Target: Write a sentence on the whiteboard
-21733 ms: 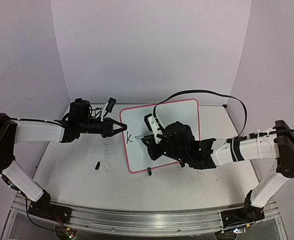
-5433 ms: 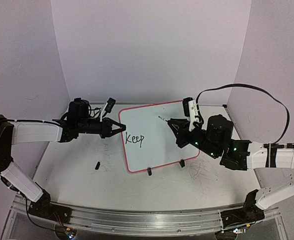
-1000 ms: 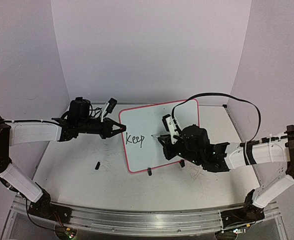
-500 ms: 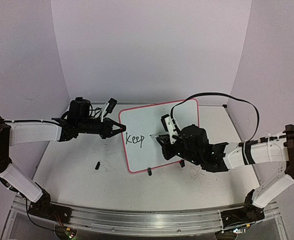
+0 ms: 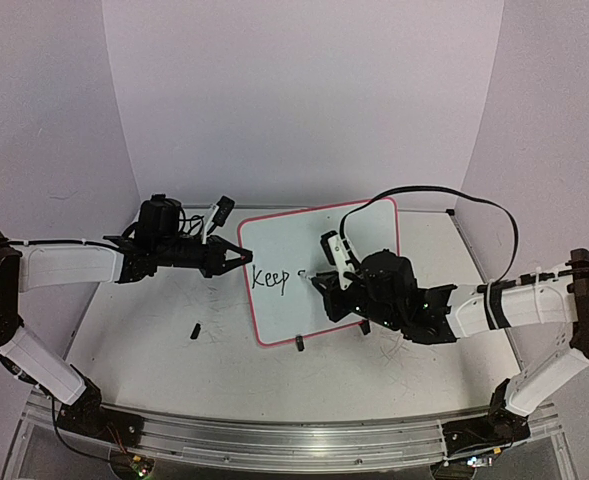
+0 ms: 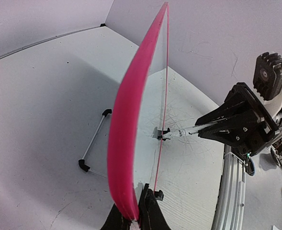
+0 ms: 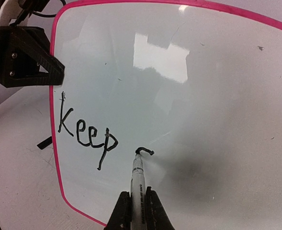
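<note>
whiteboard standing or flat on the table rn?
Standing. The whiteboard rises edge-on from the table in the left wrist view, its pink edge pinched by the left gripper; a black clip foot shows at its base.

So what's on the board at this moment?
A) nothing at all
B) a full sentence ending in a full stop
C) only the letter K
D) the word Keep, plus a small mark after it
D: the whiteboard carries the word Keep in black, and the marker in the right gripper touches a short extra stroke just right of it.
</note>
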You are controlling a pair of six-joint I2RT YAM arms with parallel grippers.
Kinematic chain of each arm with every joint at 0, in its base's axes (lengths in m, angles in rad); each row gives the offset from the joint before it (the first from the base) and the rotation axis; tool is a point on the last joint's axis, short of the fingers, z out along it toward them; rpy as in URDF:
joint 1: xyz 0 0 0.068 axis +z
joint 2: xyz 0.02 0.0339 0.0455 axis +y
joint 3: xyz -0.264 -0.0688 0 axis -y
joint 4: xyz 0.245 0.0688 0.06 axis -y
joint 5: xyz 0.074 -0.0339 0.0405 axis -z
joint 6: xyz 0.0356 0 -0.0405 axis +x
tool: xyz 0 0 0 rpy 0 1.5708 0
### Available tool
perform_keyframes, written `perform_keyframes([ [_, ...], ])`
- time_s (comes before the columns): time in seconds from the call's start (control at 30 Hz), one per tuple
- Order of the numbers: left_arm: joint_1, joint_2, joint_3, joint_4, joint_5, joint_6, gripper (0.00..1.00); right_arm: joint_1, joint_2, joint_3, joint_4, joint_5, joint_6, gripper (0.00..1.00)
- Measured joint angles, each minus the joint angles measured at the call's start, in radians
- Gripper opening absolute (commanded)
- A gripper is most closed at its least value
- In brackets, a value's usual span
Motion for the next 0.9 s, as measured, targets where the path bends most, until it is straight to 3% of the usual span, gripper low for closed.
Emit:
perform_keyframes([
  [0.9, 0.0, 0.0, 0.0, 0.0, -0.001, 0.0, 0.0, 0.002, -0.015, -0.012, -0.012, 0.053, 0.016, 0.0],
])
